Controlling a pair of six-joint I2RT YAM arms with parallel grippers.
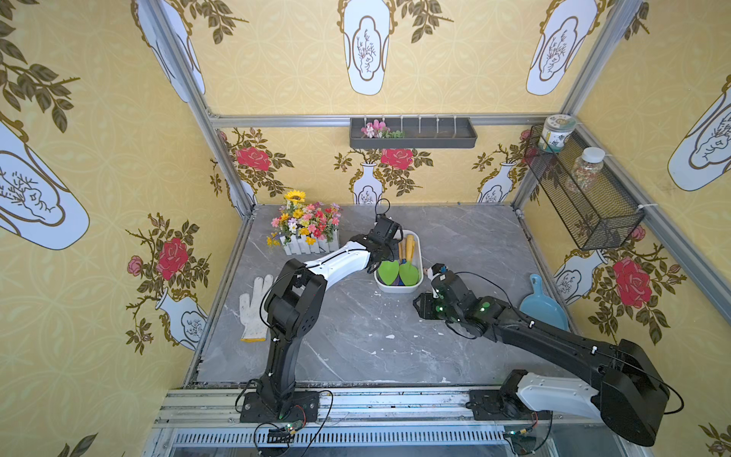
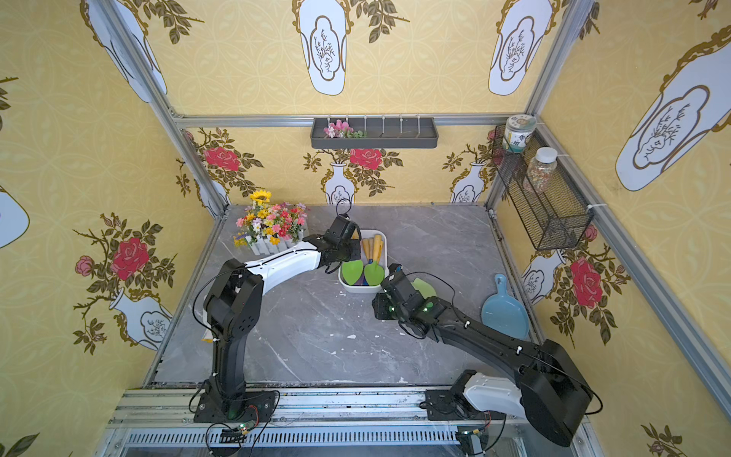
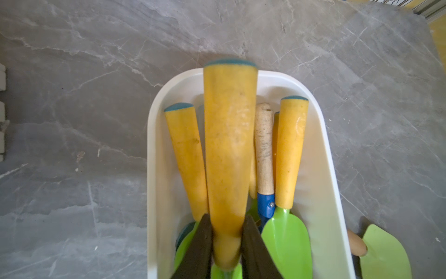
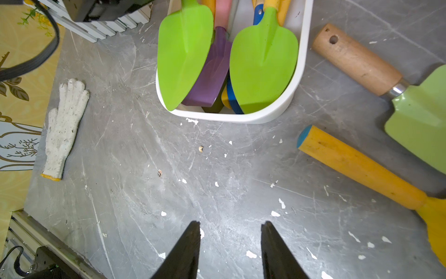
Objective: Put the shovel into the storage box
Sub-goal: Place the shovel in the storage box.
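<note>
The shovel [image 3: 229, 145] has a yellow handle with a blue end cap and a bright green blade. It is over the storage box [image 4: 241, 118], lengthwise along it. Its blade is inside the box's outline at the end nearer the robot, and its handle tip reaches over the far rim. The left gripper [image 3: 226, 217] is clamped on the narrow end of the handle, one dark finger on each side. Whether the blade rests on the tools beneath cannot be told.

Inside the white box lie a second green-bladed shovel [image 4: 263, 65], more yellow handles, a blue-necked tool [image 3: 264, 149] with a pale wooden handle, and a purple tool [image 4: 212, 72] partly under the held blade.

The box stands on the grey marbled table [image 1: 356, 336]. Near it, on the robot's right, lie a wooden-handled trowel [image 4: 354, 58] with a pale green blade and a yellow tool [image 4: 362, 169]. The right gripper [image 4: 230, 241] hovers over bare table near the box's nearer end, its jaws partly apart with nothing between them.

Farther out, a white glove [image 1: 255, 308] lies at the table's left edge. A flower planter [image 1: 306, 229] stands toward the far left, and a blue scoop [image 1: 542, 304] lies at the right edge. On the walls hang a dark grey tray [image 1: 413, 132] and a black wire basket [image 1: 585, 194] holding two jars.
</note>
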